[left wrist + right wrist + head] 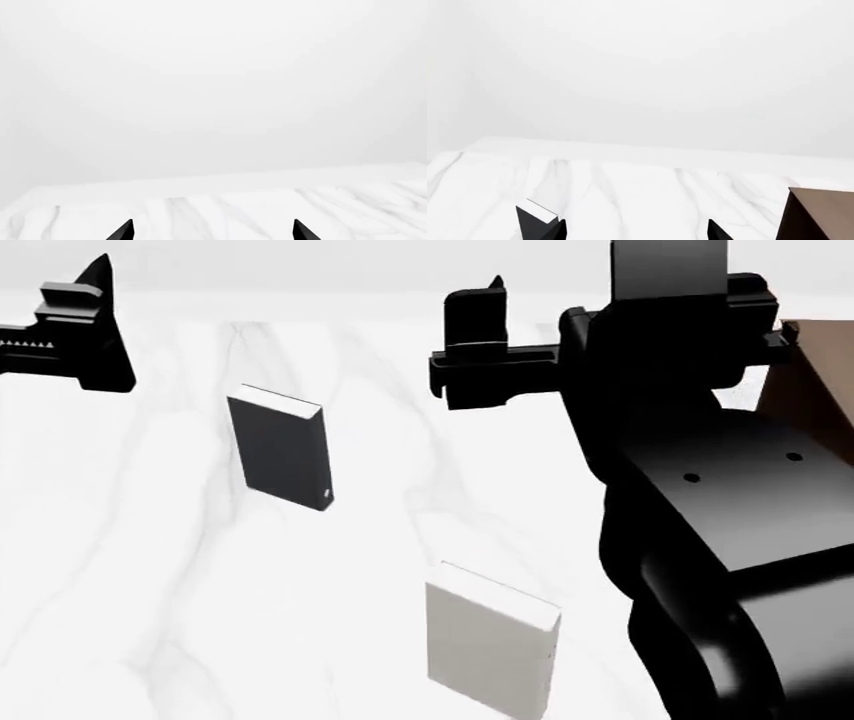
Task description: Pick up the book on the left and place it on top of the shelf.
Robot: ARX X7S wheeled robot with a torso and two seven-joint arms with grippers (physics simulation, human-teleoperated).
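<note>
The book (280, 445), black with a white page edge, stands upright on the white marble table (160, 570) at the left of the head view. Its corner also shows in the right wrist view (532, 219), beside one fingertip. The dark brown shelf (817, 390) shows at the right edge, mostly hidden by my right arm, and a corner of it shows in the right wrist view (820, 215). My left gripper (213, 232) is open and empty over the table, with one finger (87, 330) showing far left of the book. My right gripper (637, 232) is open and empty, raised between book and shelf.
A pale grey-white book (487, 650) stands upright on the table nearer to me, right of the black book. My right arm (721, 520) fills the right side of the head view. A white wall rises behind the table's far edge (647, 152).
</note>
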